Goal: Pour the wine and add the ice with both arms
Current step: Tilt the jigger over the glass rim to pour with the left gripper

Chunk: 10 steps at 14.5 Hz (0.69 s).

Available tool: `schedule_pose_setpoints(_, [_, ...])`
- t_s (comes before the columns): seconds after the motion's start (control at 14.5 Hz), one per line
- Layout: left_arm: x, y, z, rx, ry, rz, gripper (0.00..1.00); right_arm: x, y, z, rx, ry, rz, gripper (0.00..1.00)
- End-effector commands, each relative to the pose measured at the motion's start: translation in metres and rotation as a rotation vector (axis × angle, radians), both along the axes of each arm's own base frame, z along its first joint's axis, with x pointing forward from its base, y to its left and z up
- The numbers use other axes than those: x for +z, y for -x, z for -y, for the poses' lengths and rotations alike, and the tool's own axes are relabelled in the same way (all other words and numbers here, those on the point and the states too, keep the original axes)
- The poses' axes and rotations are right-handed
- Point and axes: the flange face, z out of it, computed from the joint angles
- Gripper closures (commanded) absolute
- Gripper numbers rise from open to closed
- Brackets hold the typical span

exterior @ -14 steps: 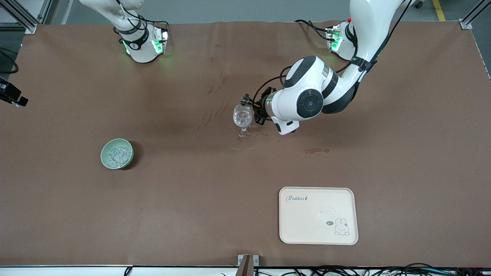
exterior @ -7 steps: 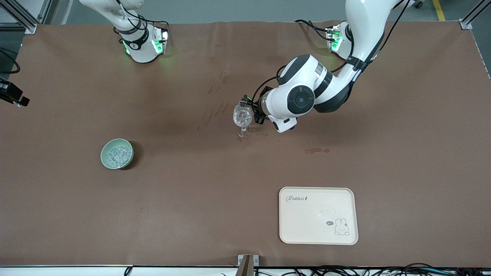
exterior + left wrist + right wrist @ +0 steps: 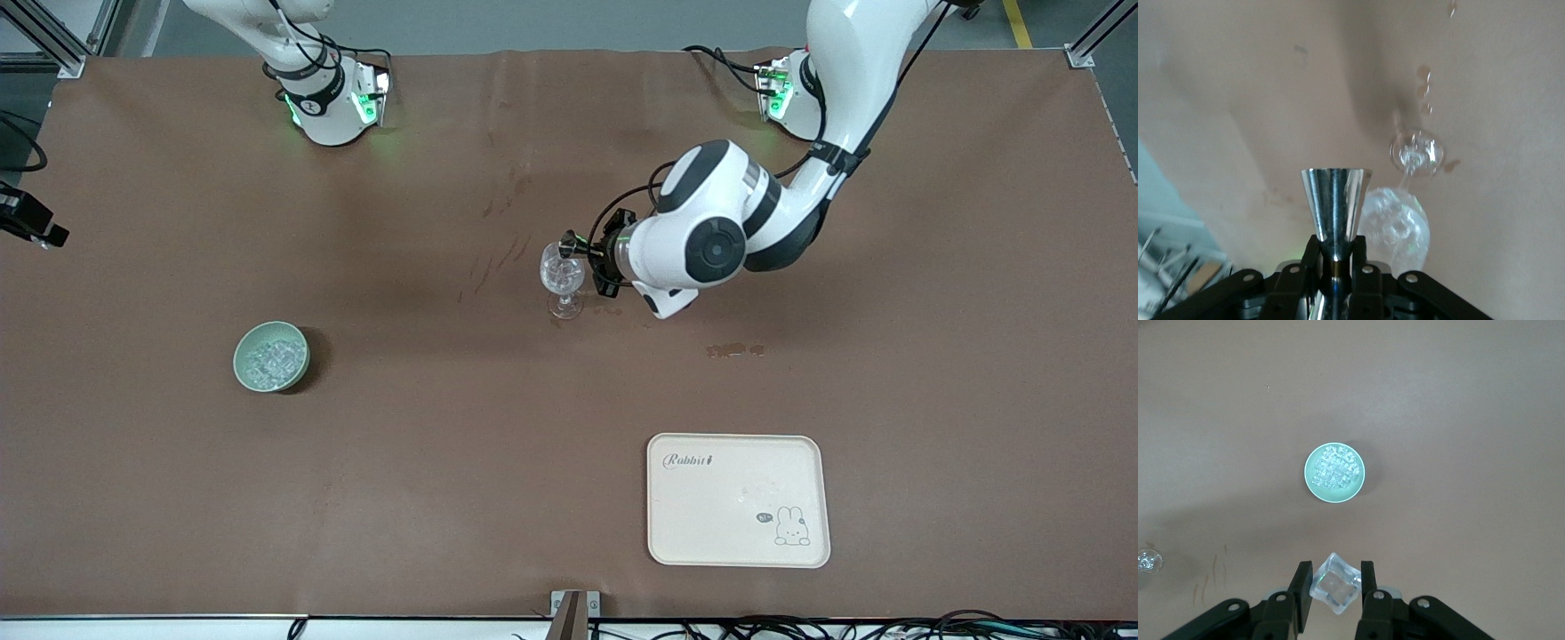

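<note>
Left tool (image 3: 1335,257) clamps a steel jigger (image 3: 1335,200) over the glass (image 3: 563,277); right tool (image 3: 1335,590) pinches an ice cube (image 3: 1334,591) high over the bowl (image 3: 1334,473).

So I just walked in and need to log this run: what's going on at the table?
The left gripper is shut on a metal jigger, holding it right beside the rim of the wine glass mid-table. The right gripper is up high over the table, shut on one ice cube, with the green bowl of ice below it. A cream tray lies nearer the front camera.
</note>
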Motion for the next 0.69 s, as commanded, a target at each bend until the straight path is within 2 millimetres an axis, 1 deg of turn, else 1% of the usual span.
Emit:
schedule_pose_setpoints(0.0, [0.008,-0.018,-0.011,0.033,0.135,-0.042,1.00,0.000,0.001,-0.001,0.003,-0.011,-0.003,0.99])
schedule_pose_setpoints(0.07, [0.010,-0.025,-0.018,0.043,0.181,-0.049,1.00,0.000,0.001,-0.003,0.001,-0.011,-0.006,0.99])
schedule_pose_setpoints(0.14, [0.012,-0.032,-0.027,0.047,0.215,-0.046,1.00,0.000,0.001,-0.011,0.006,-0.012,-0.011,0.99])
schedule_pose_setpoints(0.28, [0.013,-0.055,-0.057,0.073,0.275,-0.024,1.00,-0.001,-0.001,-0.050,0.014,-0.013,-0.024,1.00])
schedule_pose_setpoints(0.35, [0.012,-0.072,-0.079,0.096,0.327,-0.009,1.00,-0.002,0.000,-0.074,-0.001,-0.011,-0.035,1.00])
schedule_pose_setpoints(0.41, [0.014,-0.094,-0.102,0.126,0.384,0.015,1.00,-0.002,0.002,-0.098,-0.004,-0.010,-0.041,1.00])
schedule_pose_setpoints(0.55, [0.001,-0.130,-0.144,0.159,0.445,0.071,1.00,-0.004,0.007,-0.153,-0.023,-0.006,-0.048,1.00])
schedule_pose_setpoints(0.62, [-0.005,-0.157,-0.171,0.182,0.480,0.117,1.00,-0.004,0.012,-0.186,-0.042,-0.004,-0.046,1.00])
